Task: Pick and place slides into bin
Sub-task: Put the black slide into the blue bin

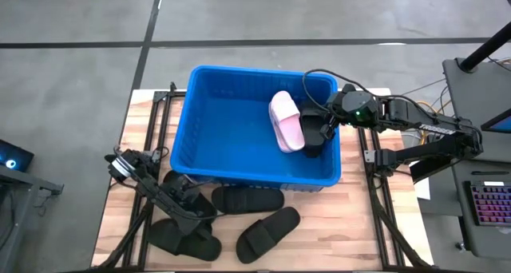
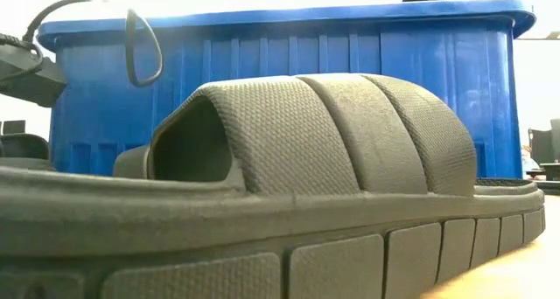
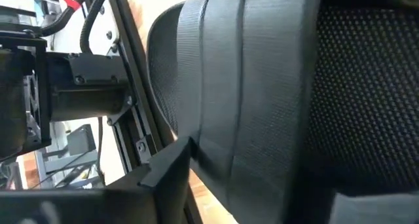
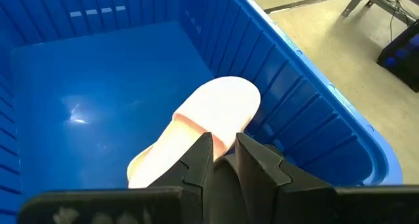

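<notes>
Black slide (image 2: pixel 332 142), filling the low view: ribbed, textured strap arched over a thick segmented sole, lying on the wooden table (image 1: pixel 351 225) in front of the blue bin (image 2: pixel 289 63). Left gripper (image 1: pixel 177 195): arm stretched low across the table's front left part, reaching in from the left edge toward the cluster of black slides; its wrist view is filled by a black strap (image 3: pixel 262 99) pressed close against the fingers, jaws partly apart, and whether they have hold of it cannot be told. Other black slides: one (image 1: pixel 247 199) just beyond this gripper, against the bin's front wall; one (image 1: pixel 267 233) farther toward the table's front; one (image 1: pixel 185 239) beside and beneath the arm. Right gripper (image 1: pixel 322 133): arm folded in from the right side of the table, wrist over the bin's right rim, fingers (image 4: pixel 200 160) pointing down into the bin and nearly together, with only a narrow gap; a dark shape (image 1: pixel 314 121) sits under them, and whether they hold it cannot be told. Pink slide (image 4: pixel 203 129): on the bin floor directly ahead of the right fingertips, near the right wall, sole down.
</notes>
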Available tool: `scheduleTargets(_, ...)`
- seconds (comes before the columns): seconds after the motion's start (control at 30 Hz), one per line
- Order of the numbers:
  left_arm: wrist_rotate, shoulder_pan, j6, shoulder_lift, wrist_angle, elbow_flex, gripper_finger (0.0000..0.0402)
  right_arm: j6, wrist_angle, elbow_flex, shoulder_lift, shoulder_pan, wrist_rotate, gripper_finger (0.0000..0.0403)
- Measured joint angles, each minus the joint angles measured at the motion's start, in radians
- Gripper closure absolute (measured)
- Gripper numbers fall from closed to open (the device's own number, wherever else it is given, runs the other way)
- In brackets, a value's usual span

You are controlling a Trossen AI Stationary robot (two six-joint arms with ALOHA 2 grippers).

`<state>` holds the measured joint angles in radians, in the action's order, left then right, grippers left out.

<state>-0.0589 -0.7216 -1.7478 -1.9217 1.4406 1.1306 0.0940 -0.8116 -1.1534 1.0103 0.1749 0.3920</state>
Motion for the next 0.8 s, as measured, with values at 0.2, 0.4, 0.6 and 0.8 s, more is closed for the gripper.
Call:
scheduleTargets(0.2,0.001,0.000,0.000,0.028,0.000,-0.004,0.0318,0.002,0.000,0.000,0.000,0.000,0.000,0.0346)
scheduleTargets(0.4,-0.019,-0.001,0.054,0.095,-0.013,-0.006,0.0391,0.002,0.001,0.000,0.000,0.000,-0.002,0.0346)
scheduleTargets(0.6,-0.034,-0.001,0.187,0.213,-0.037,0.003,0.0399,0.002,0.001,0.000,0.000,0.000,-0.002,0.0346)
scheduleTargets(0.8,-0.064,0.000,0.314,0.375,-0.120,0.013,0.0399,0.002,0.000,0.000,0.000,0.000,-0.002,0.0346)
